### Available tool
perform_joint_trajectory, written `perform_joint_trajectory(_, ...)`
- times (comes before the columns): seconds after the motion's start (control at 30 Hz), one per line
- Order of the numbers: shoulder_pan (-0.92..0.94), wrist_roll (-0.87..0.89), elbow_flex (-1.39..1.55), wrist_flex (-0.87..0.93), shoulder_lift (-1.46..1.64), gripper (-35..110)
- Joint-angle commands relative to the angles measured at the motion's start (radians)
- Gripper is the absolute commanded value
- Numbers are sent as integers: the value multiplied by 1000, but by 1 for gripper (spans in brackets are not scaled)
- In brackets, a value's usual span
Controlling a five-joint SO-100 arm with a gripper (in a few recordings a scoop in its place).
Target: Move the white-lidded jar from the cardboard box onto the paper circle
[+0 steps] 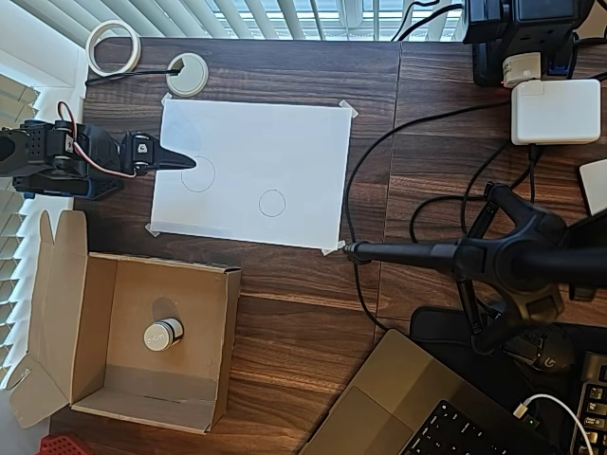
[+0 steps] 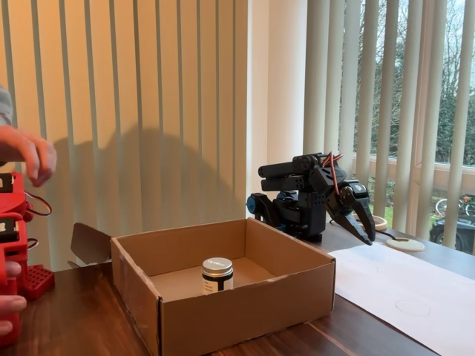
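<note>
Jar (image 1: 163,335), box (image 1: 223,346) centre: small, rigid, likely light, slick glass; grip its sides below lid. Pincer (image 1: 187,162) at 12 o'clock, clenched, empty.

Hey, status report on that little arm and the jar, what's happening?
Black gripper shut, empty, above the white paper. White-lidded jar upright inside brown cardboard box. Small pencil circle free.

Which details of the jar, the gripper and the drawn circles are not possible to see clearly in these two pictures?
- White-lidded jar: the lid print is too small to read in the overhead view; the label is too small in the fixed view.
- Gripper: both views show clearly that the fingers are closed.
- Paper circle: faint in the fixed view.
- Cardboard box: its near wall hides part of the floor in the fixed view.
</note>
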Motion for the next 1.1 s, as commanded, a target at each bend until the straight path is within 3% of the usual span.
perform_joint_trajectory(0.0,-11,-15,-17,8,64,0)
perform_joint_trajectory(0.3,-20,-26,-17,6,64,1)
perform_joint_trajectory(0.53,-21,-40,-17,6,64,20)
perform_joint_trajectory(0.73,-17,-164,-63,-20,14,27)
perform_joint_trajectory(1.07,3,-403,-414,-183,-394,28)
